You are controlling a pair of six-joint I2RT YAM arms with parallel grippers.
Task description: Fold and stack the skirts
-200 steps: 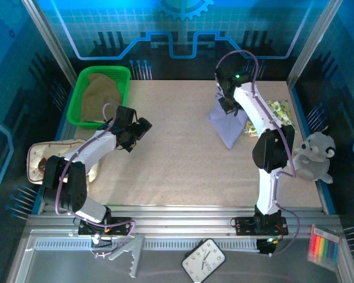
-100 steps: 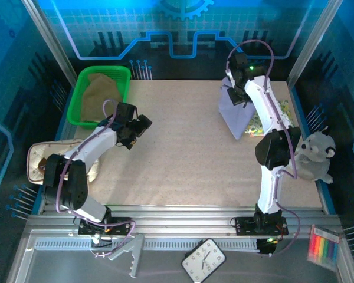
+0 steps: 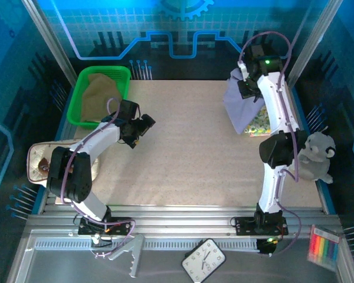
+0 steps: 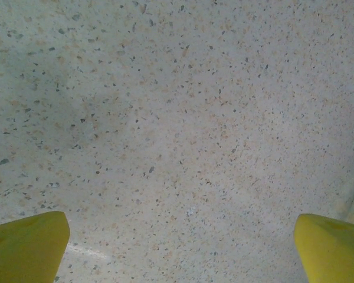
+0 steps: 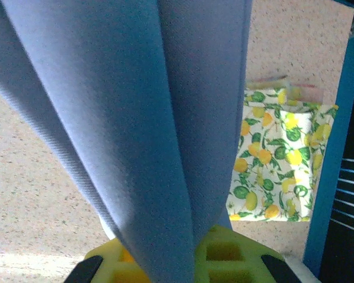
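Lavender skirt [image 3: 241,109] aloft at the table's far right, clamped in the right gripper [image 3: 246,88]. Hanging in long smooth folds down to a point. Just beside it, close to the right edge: lemon-print skirt [image 3: 259,125], folded flat. Far left, olive-tan skirt [image 3: 100,94] crumpled in the green basket [image 3: 106,69]. Wide bare table [image 3: 189,159] between. Left gripper [image 3: 143,125] spread wide, grasping nothing, low over speckled surface.

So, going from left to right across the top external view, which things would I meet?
Beige pouch → green basket → left gripper → lavender skirt → grey plush toy.
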